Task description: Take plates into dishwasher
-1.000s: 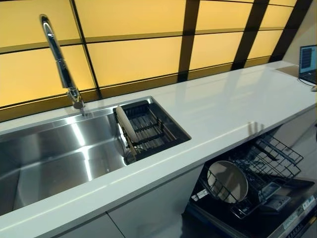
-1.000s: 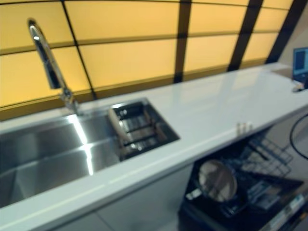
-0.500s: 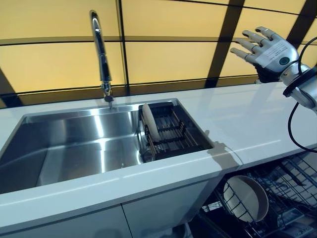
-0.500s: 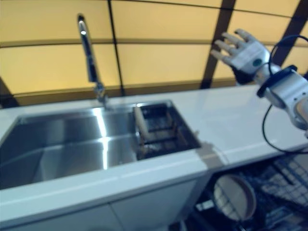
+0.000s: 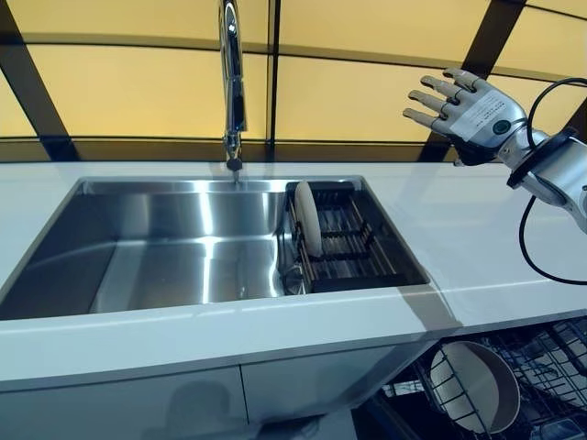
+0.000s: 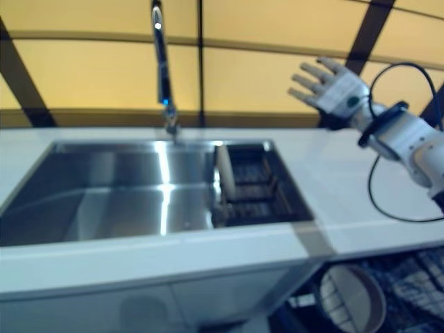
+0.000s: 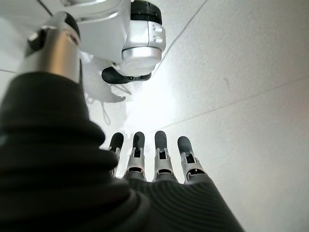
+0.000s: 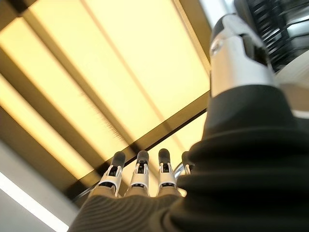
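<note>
A pale plate (image 5: 308,218) stands on edge in a black dish rack (image 5: 353,247) at the right end of the steel sink (image 5: 165,252). Another plate (image 5: 477,387) stands in the open dishwasher's wire rack (image 5: 550,362) at the lower right. My right hand (image 5: 468,104) is raised, open and empty, above the counter to the right of the sink. My left hand (image 7: 159,164) shows only in its wrist view, fingers straight, empty, pointing at the floor.
A tall chrome tap (image 5: 231,73) rises behind the sink. The white counter (image 5: 477,238) runs left and right. A yellow panelled wall (image 5: 358,92) with dark strips stands behind.
The camera has swung left, so the sink sits more central. My right hand has come into view and now sits slightly lower and nearer the sink side, still open.
</note>
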{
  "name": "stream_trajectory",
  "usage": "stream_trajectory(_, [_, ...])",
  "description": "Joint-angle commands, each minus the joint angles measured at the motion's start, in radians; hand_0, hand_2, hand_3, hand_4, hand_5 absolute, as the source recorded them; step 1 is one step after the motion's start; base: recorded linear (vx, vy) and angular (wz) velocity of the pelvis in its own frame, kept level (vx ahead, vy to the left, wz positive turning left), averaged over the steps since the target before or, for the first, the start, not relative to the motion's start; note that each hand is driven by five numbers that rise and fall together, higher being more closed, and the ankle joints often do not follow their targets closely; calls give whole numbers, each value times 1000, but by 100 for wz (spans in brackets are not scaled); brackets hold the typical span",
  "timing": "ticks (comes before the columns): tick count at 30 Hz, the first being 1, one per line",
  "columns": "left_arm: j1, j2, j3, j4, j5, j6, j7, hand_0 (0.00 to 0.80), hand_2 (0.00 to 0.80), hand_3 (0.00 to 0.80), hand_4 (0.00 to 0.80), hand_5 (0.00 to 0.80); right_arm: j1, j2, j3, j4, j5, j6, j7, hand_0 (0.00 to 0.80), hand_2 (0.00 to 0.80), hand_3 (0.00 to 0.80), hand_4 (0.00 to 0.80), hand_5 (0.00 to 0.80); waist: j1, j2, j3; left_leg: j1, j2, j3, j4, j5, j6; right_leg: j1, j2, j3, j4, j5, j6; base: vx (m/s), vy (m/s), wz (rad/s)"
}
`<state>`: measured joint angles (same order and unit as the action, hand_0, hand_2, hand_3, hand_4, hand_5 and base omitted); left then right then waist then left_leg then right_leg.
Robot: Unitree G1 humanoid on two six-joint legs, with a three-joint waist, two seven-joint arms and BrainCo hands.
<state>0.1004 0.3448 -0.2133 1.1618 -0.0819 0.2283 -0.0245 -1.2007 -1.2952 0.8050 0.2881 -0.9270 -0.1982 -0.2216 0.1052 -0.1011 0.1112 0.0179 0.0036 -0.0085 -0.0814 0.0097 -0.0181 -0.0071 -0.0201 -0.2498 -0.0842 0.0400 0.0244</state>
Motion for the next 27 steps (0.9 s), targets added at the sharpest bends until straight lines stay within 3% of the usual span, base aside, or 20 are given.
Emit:
stream_trajectory(1, [-22,67,-4,10,-33,-9,19,0,0,0,0,0,-199,3,92,50,-8,92,-47,0,0,0,0,0,43,-43,50,-48,-7,28,-6,20,-17,8,-53,22,-3,47,126,-83,-48,28])
stream_trajectory(9, [-33,75,-26,-14,-66,-24,23,0,0,0,0,0,-305,39,160,55,18,143,-78,0,0,0,0,0,47,-31,102,-94,-10,10,-6,35,-20,-35,-53,22,-3,55,124,-64,-8,21])
stream_trajectory(27, [-37,73,-41,-34,-83,-24,25,0,0,0,0,0,-337,101,176,38,22,143,-77,0,0,0,0,0,63,-31,122,-101,-14,2,-6,32,-23,-39,-57,2,-3,53,124,-3,2,1])
